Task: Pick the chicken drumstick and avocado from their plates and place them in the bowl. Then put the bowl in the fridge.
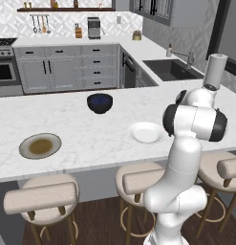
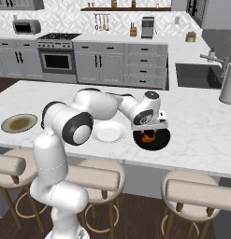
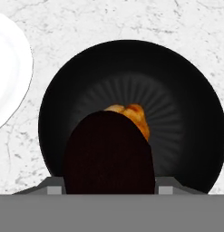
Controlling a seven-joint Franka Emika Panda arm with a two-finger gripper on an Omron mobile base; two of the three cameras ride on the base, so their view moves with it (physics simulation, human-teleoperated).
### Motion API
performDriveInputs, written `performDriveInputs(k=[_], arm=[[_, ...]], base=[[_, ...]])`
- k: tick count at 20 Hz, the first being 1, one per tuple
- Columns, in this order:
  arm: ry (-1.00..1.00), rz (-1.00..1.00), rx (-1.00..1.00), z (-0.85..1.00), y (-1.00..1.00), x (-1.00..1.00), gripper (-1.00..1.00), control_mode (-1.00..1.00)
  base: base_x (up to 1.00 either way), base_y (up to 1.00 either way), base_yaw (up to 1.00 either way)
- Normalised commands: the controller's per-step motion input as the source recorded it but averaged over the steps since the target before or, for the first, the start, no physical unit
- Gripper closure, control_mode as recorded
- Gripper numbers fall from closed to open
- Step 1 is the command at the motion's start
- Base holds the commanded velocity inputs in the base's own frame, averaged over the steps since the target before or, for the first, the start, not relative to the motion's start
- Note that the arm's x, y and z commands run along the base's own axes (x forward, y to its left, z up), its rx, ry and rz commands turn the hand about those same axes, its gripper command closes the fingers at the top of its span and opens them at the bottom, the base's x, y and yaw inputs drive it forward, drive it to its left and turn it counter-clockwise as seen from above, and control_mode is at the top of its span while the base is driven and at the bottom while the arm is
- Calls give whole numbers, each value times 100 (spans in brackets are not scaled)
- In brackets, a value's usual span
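Left base view: the bowl (image 1: 100,103) is being hidden by the arm.

Right base view: the avocado (image 2: 152,132) is being held over it, centre.

Hand view: the avocado (image 3: 109,154) is being grasped above the drumstick (image 3: 131,115); release is judged next.

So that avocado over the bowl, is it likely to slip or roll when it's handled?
The avocado looks smooth and egg-shaped, so it could probably slip between the narrow fingers of the gripper. Released, it would likely roll, but the deep bowl beneath should contain it. It may nudge the chicken drumstick lying there.
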Motion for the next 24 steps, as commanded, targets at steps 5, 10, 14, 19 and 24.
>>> performDriveInputs(k=[5, 10, 14, 19, 24], arm=[[0, 0, 0, -8, -2, 0, 100, -100], [0, 0, 0, -3, -1, 0, -100, -100], [0, 0, 0, 0, -3, 1, -100, -100], [0, 0, 0, 1, -14, 3, -100, -100], [0, 0, 0, 14, -9, 6, -100, -100]], base=[[0, 0, 0], [0, 0, 0], [0, 0, 0], [0, 0, 0], [0, 0, 0]])
